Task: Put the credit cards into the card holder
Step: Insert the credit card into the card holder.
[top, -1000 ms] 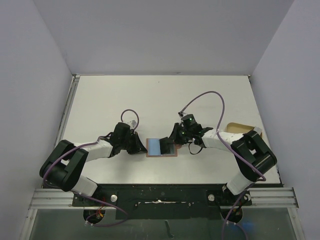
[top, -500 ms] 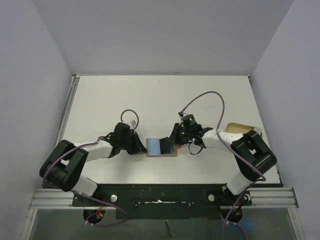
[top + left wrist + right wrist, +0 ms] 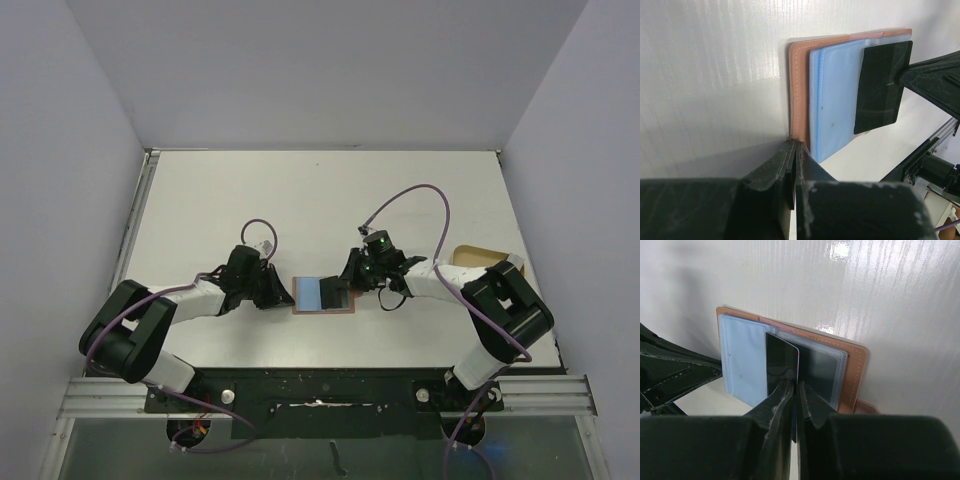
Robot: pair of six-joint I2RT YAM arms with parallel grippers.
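The card holder lies spread open on the table between the two arms, brown leather with pale blue clear pockets. My right gripper is shut on a dark credit card and holds it on edge over the holder's middle fold. The pocket to the card's right looks dark. My left gripper is shut, its tips resting against the holder's leather edge on the left side. The snap tab sticks out at the right.
A tan tray sits at the right edge of the table, beside the right arm. Purple cables loop above both wrists. The table's near rail runs below the card holder.
The right gripper with the card has shifted very slightly toward the near side. The left gripper and the card holder have stayed put.
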